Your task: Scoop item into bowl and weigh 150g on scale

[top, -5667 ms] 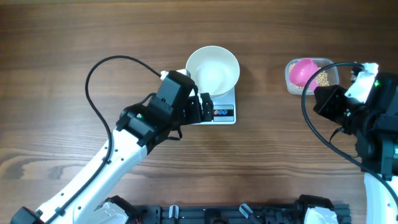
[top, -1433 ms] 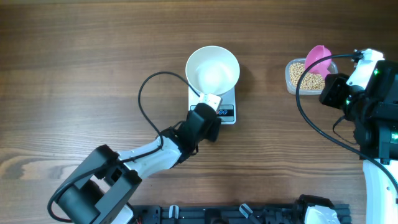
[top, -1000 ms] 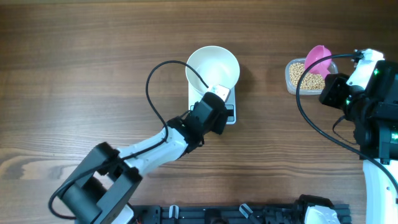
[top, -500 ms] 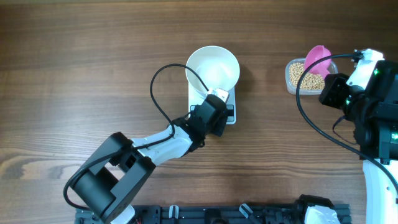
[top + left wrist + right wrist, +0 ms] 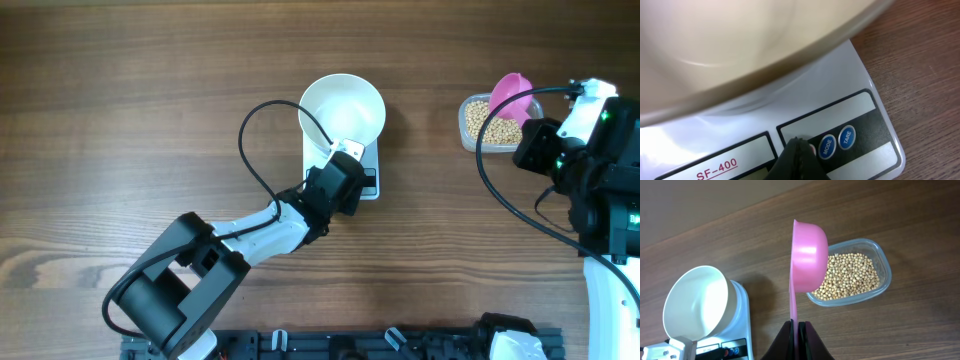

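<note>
Beans [image 5: 505,130] lie in the tub [image 5: 464,125], at 3 o'clock from the bowl [image 5: 342,110] sitting on the scale [image 5: 373,155]. Right gripper [image 5: 798,326] pinches the handle of the pink scoop [image 5: 809,255], its cup on edge over the tub's 12 o'clock rim. Left gripper [image 5: 798,148], fingers pressed together, touches the button beside MODE at the scale's 6 o'clock edge.

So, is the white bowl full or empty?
Empty. The bowl is bare white inside from above; the beans sit in the clear tub.
</note>
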